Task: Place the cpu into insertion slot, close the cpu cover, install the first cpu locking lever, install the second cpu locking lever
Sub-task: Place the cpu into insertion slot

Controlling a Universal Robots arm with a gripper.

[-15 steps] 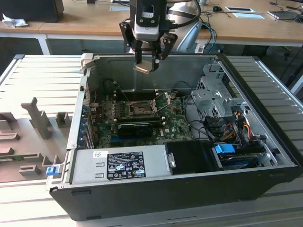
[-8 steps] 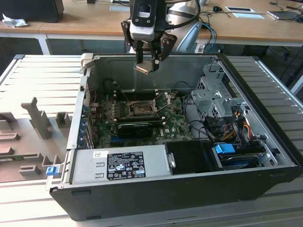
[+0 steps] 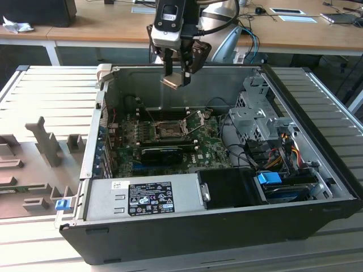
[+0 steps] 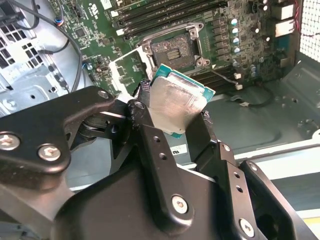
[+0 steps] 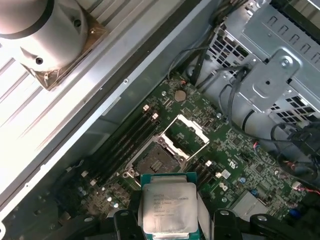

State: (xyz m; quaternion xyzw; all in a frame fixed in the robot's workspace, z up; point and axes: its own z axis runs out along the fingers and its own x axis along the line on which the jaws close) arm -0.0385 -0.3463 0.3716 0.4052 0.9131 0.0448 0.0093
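**One cpu aloft, the open slot far beneath it**

One gripper (image 3: 178, 75), one cpu (image 3: 172, 81), and the grip is on. In the second wrist view the black fingers (image 4: 149, 127) are clenched on two opposite edges of the cpu, with its silvery-grey metal top turned toward the camera. In the exterior view the cpu hangs in the upper middle of the frame, about level with the far wall of the open computer case (image 3: 227, 226). It touches nothing but the fingers.

Now the relation that matters. The insertion slot (image 3: 168, 131) sits at the centre of the frame on the green circuit board (image 3: 212, 148). It lies almost straight down the picture from the cpu, a shade toward the exterior view's left, and well apart from it. The case's depth lies between the two. The dark pin grid is bare, with nothing seated in it.

The cpu cover (image 3: 194, 120) is swung up on its hinge and stands at the edge of the slot on the exterior view's right. By my read that leaves the way in from above unblocked.

One wrinkle shows in the first wrist view. The edges of the cpu look turned against the silver rim of the slot rather than square to it. The angle is oblique, so take that as a judgement.

Placing is the step in hand. The cpu is not yet in, and the cover is not yet closed.
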